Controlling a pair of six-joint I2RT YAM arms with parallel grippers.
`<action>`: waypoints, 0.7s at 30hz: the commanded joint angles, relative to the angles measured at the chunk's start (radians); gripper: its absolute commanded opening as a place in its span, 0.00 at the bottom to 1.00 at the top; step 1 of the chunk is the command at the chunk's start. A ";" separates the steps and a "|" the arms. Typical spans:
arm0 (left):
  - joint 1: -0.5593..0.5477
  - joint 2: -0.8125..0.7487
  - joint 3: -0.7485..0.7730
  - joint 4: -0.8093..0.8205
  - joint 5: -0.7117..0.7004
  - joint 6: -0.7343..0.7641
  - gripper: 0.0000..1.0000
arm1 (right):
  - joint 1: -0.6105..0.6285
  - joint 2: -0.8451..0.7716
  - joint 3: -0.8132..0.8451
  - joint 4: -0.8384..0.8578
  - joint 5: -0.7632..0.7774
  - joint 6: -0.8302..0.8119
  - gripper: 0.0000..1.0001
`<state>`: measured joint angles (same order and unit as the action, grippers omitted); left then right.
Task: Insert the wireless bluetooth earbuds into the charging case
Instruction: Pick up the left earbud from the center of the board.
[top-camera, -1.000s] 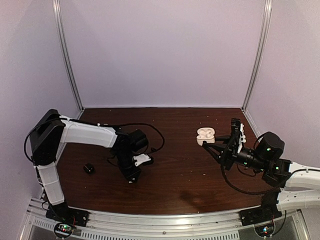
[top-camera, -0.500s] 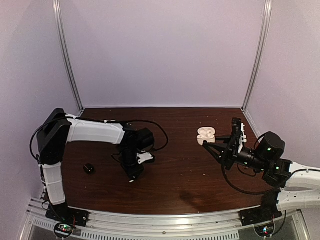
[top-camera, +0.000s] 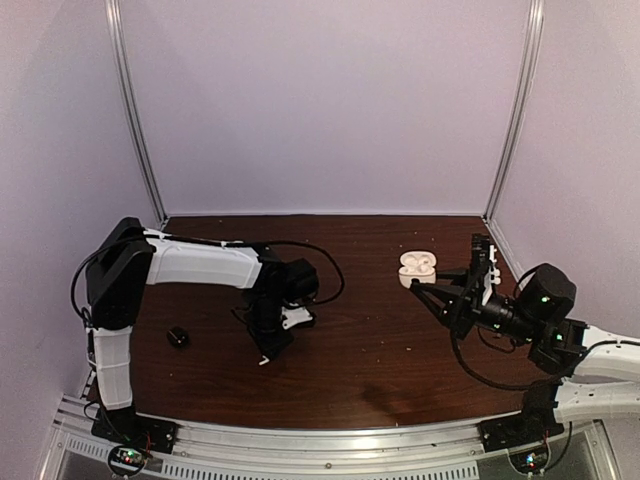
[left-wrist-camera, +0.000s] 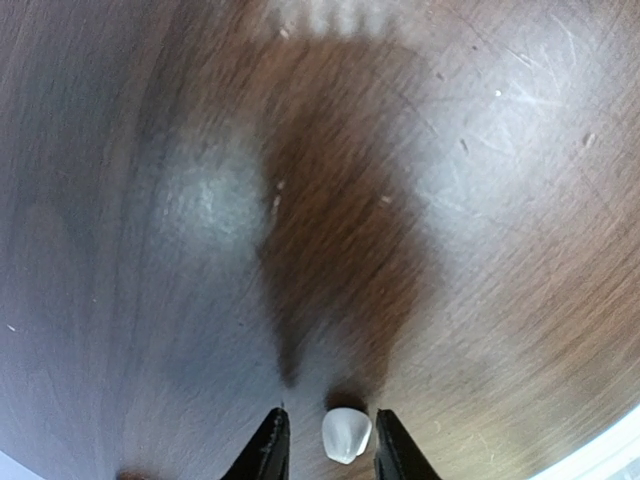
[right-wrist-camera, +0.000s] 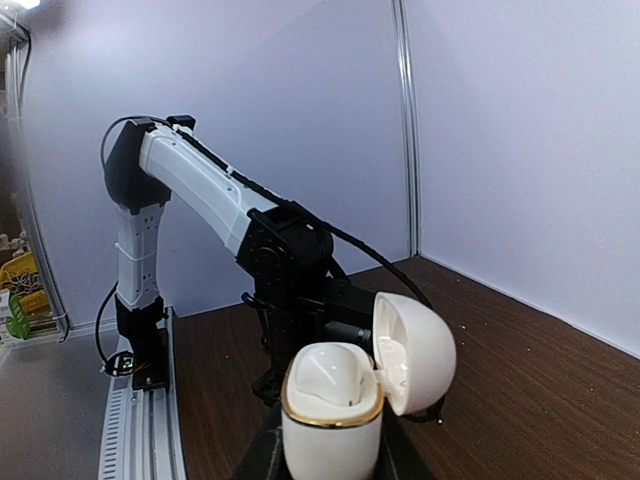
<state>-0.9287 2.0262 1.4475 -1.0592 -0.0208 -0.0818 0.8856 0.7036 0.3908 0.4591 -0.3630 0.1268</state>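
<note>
- Two arms reach out over a dark wood table (top-camera: 380, 350), w/ pale walls round it.
- L gripper (left-wrist-camera: 330, 452) points straight down at the tabletop, left of centre, tips right at the wood.
- One white earbud (left-wrist-camera: 346, 436) sits btwn its two black fingers (left-wrist-camera: 268, 450). It is nearly against one finger, w/ a thin gap showing at the other. So the jaws are a little apart and flank it, not pinching it as far as I can see.
- From the overhead cam that earbud is only a white speck under the L tips.
- Can't tell whether the earbud lies on the wood or just off it, as the wrist view is blurred.
- R gripper (right-wrist-camera: 328, 462) is clamped on the charging case (right-wrist-camera: 333, 405). It grips the lower body from both sides and holds it up off the table on the right, well apart from the L gripper.
- Case is white & rounded, w/ a gold band round the rim. It stands upright in the wrist view, lid (right-wrist-camera: 415, 350) open and hanging to one side.
- Overhead cam shows two hollows in the open case; what's in them is too small to tell.
- R wrist cam looks across the table at the L arm (right-wrist-camera: 200, 180), w/ a black cable (right-wrist-camera: 375, 262) looped along it.
- Small black item (top-camera: 178, 337) lies on the table left of the L gripper, apart from it; too small to say what it is.
</note>
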 joint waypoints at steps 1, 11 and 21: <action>-0.003 0.020 0.021 -0.031 -0.017 -0.009 0.30 | -0.005 -0.015 0.006 0.006 0.004 -0.006 0.00; -0.010 0.022 -0.001 -0.033 0.000 -0.012 0.30 | -0.006 -0.014 0.005 0.009 0.004 -0.012 0.00; -0.019 0.030 -0.002 -0.031 0.017 -0.009 0.29 | -0.006 -0.014 0.006 0.007 0.007 -0.015 0.00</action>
<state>-0.9379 2.0315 1.4471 -1.0744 -0.0204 -0.0853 0.8852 0.6949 0.3908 0.4561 -0.3626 0.1177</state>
